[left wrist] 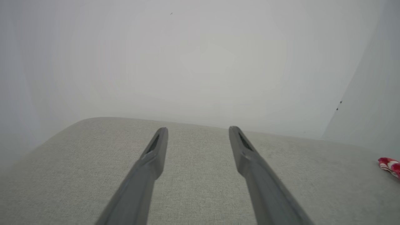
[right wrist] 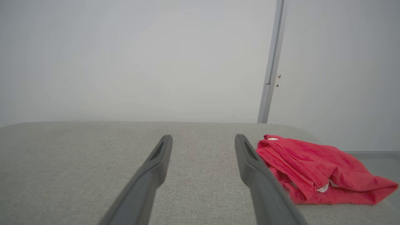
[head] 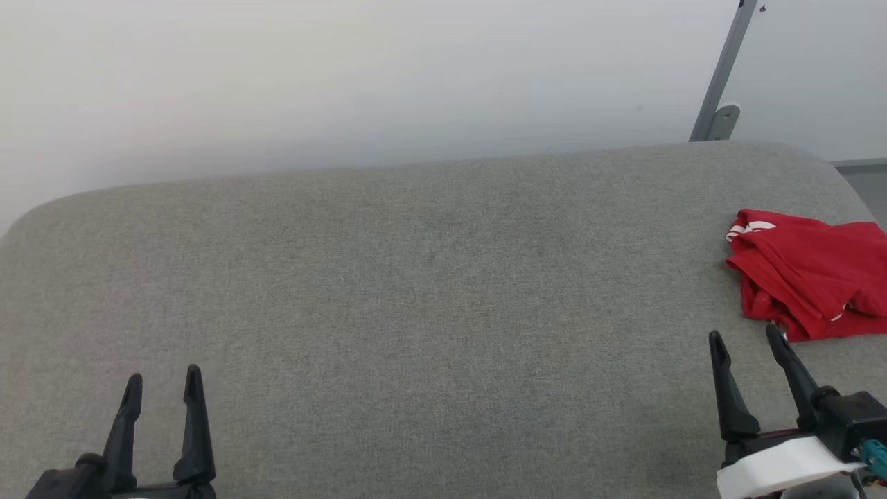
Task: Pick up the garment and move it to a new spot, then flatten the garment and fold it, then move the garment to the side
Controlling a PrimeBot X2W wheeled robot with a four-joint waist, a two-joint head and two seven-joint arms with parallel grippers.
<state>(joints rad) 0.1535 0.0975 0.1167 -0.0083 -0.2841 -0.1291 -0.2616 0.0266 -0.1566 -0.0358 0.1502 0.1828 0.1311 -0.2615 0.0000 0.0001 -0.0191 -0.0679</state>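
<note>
- grey woven fabric covers the padded surface (head: 429, 277) beneath both arms, with rounded far corners and a pale wall behind it.
- left gripper (head: 164, 375), low on the left of the head view, has its two dark fingers spread wide with nothing between them; bare grey cloth lies between and ahead of its tips.
- far off to that gripper's right, at the edge of the left wrist view, a small scrap of red-and-white striped sleeve shows.
- right gripper (head: 743, 333) is likewise spread wide and empty, its fingers pointing toward the surface's far edge.
- the garment (head: 811, 274) lies crumpled in a red heap just ahead of and to the right of the right gripper's right finger (whether that fingertip touches the cloth i cannot tell), near the surface's right end.
- a white sleeve end with red stripes shows at the heap's far left corner.
- a grey metal post (head: 721, 76) stands against the wall beyond the garment, ahead of the right gripper.
</note>
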